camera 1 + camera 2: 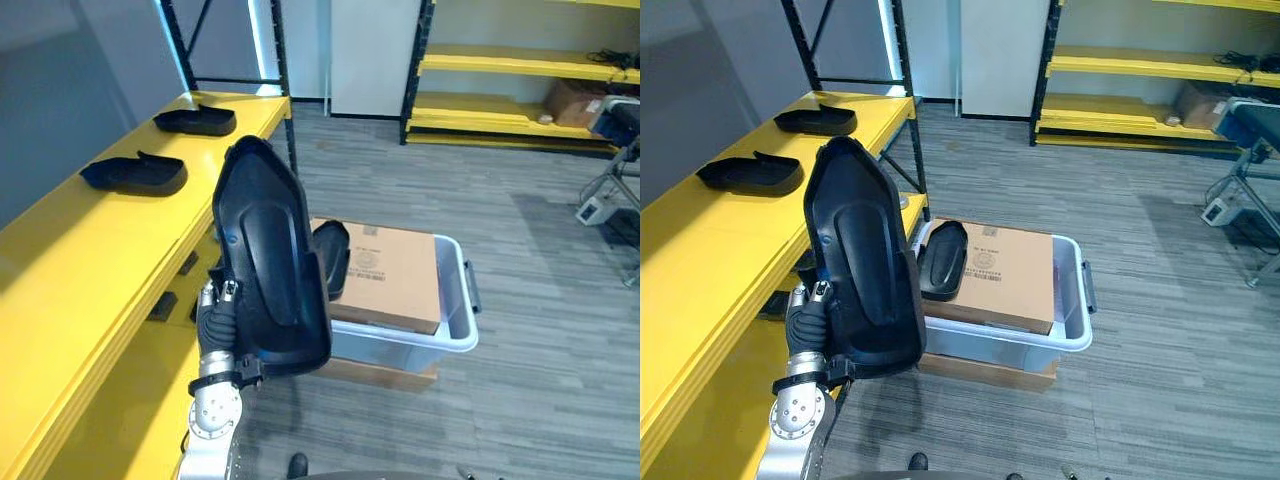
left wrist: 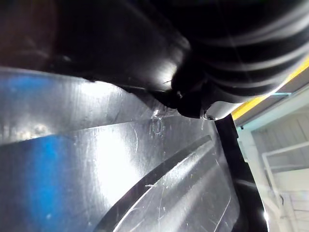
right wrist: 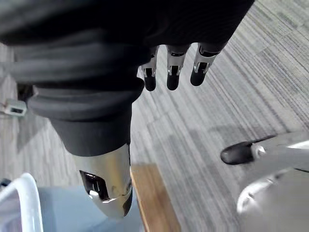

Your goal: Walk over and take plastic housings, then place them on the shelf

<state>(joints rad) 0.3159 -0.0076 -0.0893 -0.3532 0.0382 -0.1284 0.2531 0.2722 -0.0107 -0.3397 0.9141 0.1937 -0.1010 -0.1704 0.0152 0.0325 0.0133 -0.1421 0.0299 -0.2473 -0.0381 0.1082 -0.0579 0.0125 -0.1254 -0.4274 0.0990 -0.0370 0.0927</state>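
Shelf (image 1: 90, 250) yellow, housings (image 1: 135, 173) atop; left hand (image 1: 808, 322) clasps upright housing (image 1: 865, 270); right hand (image 3: 174, 72) slack over floor (image 3: 217, 111).

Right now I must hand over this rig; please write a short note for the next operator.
Left hand grips one black housing upright beside the yellow shelf.
Right hand hangs open over the floor, empty.
Done: a near housing and a far housing lie on the shelf top.
Left: set the held one down, then fetch the last housing, lying on the cardboard box in the clear bin.
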